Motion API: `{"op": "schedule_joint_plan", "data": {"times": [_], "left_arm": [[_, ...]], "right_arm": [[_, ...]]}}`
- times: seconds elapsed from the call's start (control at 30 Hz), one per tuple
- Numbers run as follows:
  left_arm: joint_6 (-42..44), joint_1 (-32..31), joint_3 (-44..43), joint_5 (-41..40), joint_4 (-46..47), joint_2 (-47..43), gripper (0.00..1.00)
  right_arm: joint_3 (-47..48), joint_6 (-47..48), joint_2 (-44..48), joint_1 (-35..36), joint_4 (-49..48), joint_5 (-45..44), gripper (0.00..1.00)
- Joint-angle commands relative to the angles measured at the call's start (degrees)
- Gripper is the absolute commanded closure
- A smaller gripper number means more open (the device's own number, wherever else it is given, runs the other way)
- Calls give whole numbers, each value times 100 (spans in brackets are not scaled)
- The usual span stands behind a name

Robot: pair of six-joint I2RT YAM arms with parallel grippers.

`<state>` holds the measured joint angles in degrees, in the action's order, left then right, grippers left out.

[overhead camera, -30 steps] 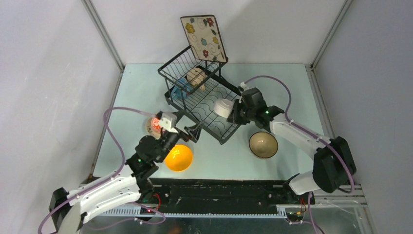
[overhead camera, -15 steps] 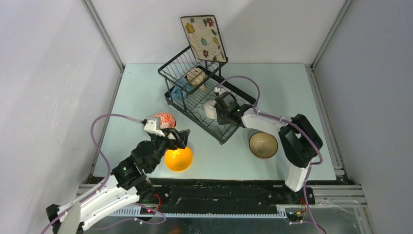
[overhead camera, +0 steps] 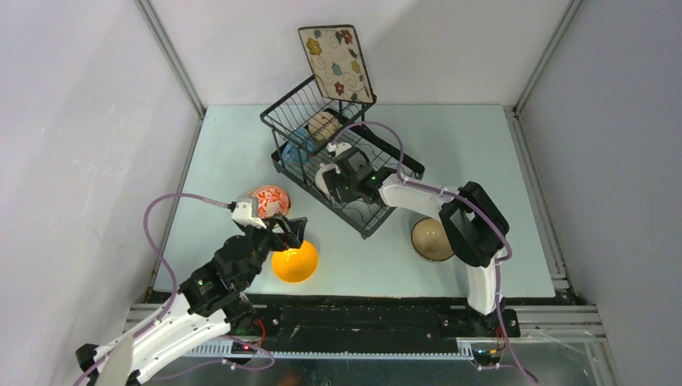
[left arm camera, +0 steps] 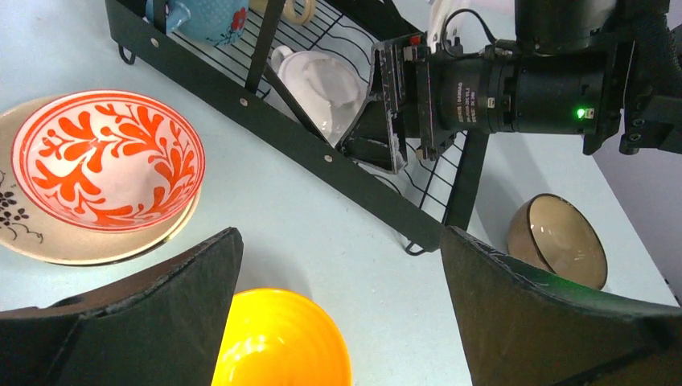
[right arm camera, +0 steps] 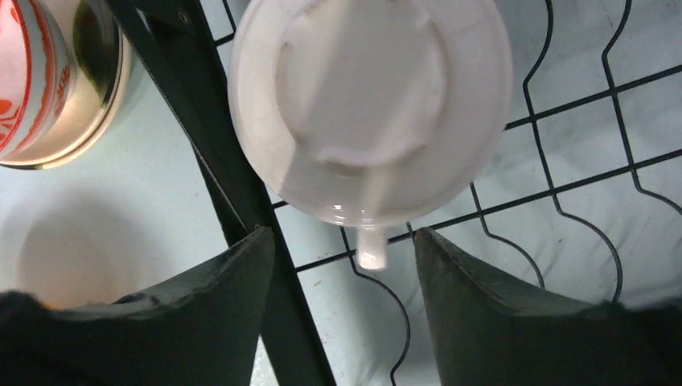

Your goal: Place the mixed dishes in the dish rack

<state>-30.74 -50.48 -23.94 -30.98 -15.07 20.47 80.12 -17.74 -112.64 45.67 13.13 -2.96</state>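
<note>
At the lower left of the overhead view, the left gripper (overhead camera: pixel 291 233) hangs over the table (overhead camera: pixel 482 161) with its fingers (left arm camera: pixel 145 314) spread wide, grasping nothing. The orange-yellow bowl (overhead camera: pixel 294 260) sits just below it in the frame. The left wrist view places that bowl between the two fingers, nearer the left-hand one. It also shows the red-patterned bowl (left arm camera: pixel 108 159) nested on the cream round plate (left arm camera: pixel 48 233), a stacking the overhead view barely reveals.

Toward the middle, the right gripper (overhead camera: pixel 331 181) reaches over the flat tray section of the dish rack (overhead camera: pixel 362 201), hiding most of the white two-handled bowl (overhead camera: pixel 322 178) from above. The right wrist view shows this bowl with its underside to the camera, resting on the rack wires against the black side bar. One handle points down into the gap between the fingers (right arm camera: pixel 241 281). They stand apart on either side of it, released, touching neither handle nor bowl as far as can be seen.

Behind, the blue mug (overhead camera: pixel 299 141) and beige mug (overhead camera: pixel 324 125) sit beneath the raised basket, with the square cream floral plate (overhead camera: pixel 336 63) propped above it. At right, the tan bowl (overhead camera: pixel 432 239) rests on the table, well apart.
</note>
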Motion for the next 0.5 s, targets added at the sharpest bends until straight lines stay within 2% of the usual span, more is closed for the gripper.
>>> {"op": "schedule_joint_plan", "data": {"times": [0.0, 0.13, 0.3, 0.47], "left_arm": [[-239, 41, 47, 34, -106, 45, 0], [-587, 57, 93, -121, -188, 164, 0], [-1128, 92, 153, -155, -406, 375, 0], [-1921, 192, 170, -573, -1189, 398, 1]], "right_arm": [[152, 19, 136, 42, 101, 3, 27], [113, -5, 291, 4, 303, -159, 25], [-404, 40, 865, -1, 81, -218, 29], [-873, -45, 1358, -44, -109, -423, 30]]}}
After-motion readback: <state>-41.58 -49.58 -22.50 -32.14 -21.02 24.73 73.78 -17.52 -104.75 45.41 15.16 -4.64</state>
